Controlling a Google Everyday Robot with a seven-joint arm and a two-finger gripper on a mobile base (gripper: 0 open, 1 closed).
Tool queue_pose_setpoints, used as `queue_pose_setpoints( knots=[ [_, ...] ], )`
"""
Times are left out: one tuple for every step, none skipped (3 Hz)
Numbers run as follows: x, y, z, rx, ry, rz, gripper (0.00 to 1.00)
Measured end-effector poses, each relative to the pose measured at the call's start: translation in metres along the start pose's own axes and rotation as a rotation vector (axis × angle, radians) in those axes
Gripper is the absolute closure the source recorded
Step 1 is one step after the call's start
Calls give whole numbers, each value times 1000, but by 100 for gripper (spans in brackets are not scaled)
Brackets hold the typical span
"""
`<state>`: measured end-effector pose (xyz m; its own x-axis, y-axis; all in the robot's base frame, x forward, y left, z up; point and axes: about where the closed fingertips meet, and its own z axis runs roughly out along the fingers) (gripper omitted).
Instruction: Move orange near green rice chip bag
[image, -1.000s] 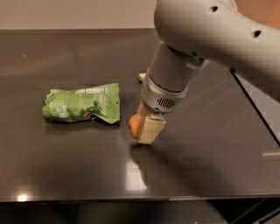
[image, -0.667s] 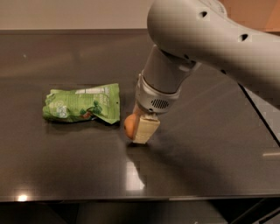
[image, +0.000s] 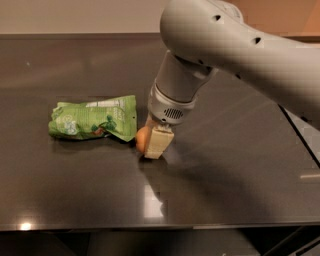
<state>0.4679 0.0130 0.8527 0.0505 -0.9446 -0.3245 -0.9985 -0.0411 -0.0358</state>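
Observation:
The orange is small and round and sits low at the dark table, held between the cream fingers of my gripper. Only its left side shows past the near finger. The green rice chip bag lies crumpled on the table just left of the orange, its right corner almost touching the fruit. My gripper hangs from the big grey arm that comes in from the upper right.
The dark glossy table runs to a front edge near the bottom of the view. Its black edge runs down the right side. A pale wall stands behind the table.
My gripper has moved left with the orange in it, from a gap right of the bag to right beside the bag's right corner.

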Motion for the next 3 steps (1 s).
queue_pose_setpoints(
  knots=[
    [-2,-11,3,-5,-17,8,100],
    [-3,-17,7,-3,-30,8,83],
    [-5,-21,12,-7,-40,7,59]
  ],
)
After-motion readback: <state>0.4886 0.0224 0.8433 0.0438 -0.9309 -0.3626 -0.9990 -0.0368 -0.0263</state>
